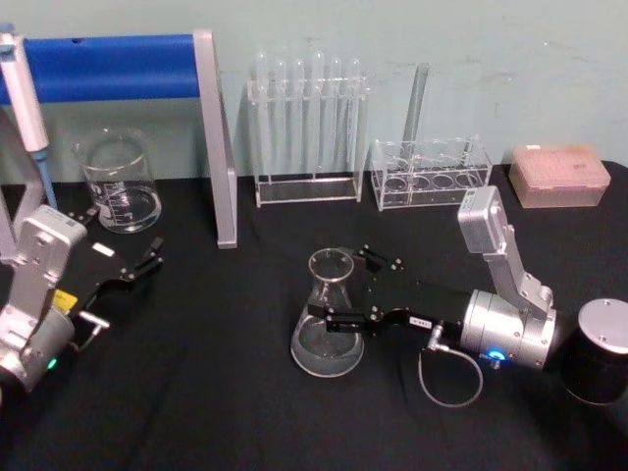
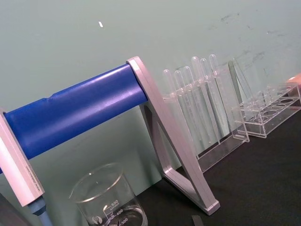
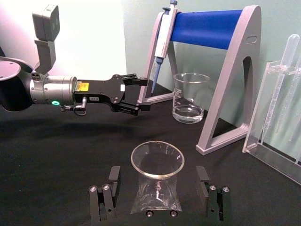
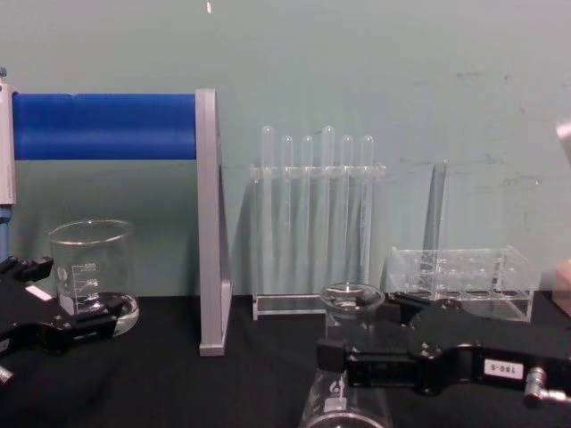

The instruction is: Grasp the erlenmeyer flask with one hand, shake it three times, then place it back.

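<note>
- I am working over the black table (image 1: 245, 422); the left end effector (image 3: 141, 92) is sitting parked at its left side, fingers spread.
- The right end effector (image 1: 343, 285) is straddling the erlenmeyer flask (image 1: 322, 348), jaws wide and not touching it. I am aiming to close squarely on the neck before lifting.
- The flask is standing upright mid-table and holding some clear liquid; the beaker (image 1: 121, 182) seems to be holding a little clear liquid.
</note>
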Action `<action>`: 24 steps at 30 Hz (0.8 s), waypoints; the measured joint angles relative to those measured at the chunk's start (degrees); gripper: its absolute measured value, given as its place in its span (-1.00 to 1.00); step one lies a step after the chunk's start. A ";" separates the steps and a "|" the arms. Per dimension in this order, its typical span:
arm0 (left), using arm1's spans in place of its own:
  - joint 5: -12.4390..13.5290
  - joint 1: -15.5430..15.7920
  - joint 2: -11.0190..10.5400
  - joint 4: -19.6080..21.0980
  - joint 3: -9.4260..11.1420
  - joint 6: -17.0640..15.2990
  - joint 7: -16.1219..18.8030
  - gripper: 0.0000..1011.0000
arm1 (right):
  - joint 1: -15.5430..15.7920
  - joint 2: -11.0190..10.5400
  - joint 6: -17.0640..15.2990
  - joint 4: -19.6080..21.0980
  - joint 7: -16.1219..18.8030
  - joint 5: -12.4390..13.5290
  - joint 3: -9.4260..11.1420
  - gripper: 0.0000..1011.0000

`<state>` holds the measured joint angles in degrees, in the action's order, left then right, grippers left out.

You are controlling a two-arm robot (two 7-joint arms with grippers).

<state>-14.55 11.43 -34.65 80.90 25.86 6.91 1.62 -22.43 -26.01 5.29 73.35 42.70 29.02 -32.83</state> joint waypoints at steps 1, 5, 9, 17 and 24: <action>0.00 0.00 0.00 0.00 0.00 0.00 0.00 0.98 | 0.01 0.00 0.00 0.01 0.00 0.00 0.00 0.98; 0.00 0.00 0.00 0.00 0.00 0.00 0.00 0.98 | 0.03 0.00 0.00 0.03 -0.01 0.00 0.01 0.98; 0.00 0.00 0.00 0.00 0.00 0.00 0.00 0.98 | 0.04 0.00 0.00 0.05 -0.02 0.00 0.03 0.98; 0.00 0.00 0.00 0.00 0.00 0.00 0.00 0.98 | 0.05 0.00 -0.02 0.06 -0.04 0.02 0.07 0.98; 0.00 0.00 0.00 0.00 0.00 0.00 0.00 0.98 | 0.05 0.00 -0.06 0.06 -0.05 0.05 0.07 0.98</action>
<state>-14.55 11.43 -34.65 80.90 25.86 6.91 1.62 -22.39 -26.01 5.23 73.41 42.65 29.06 -32.76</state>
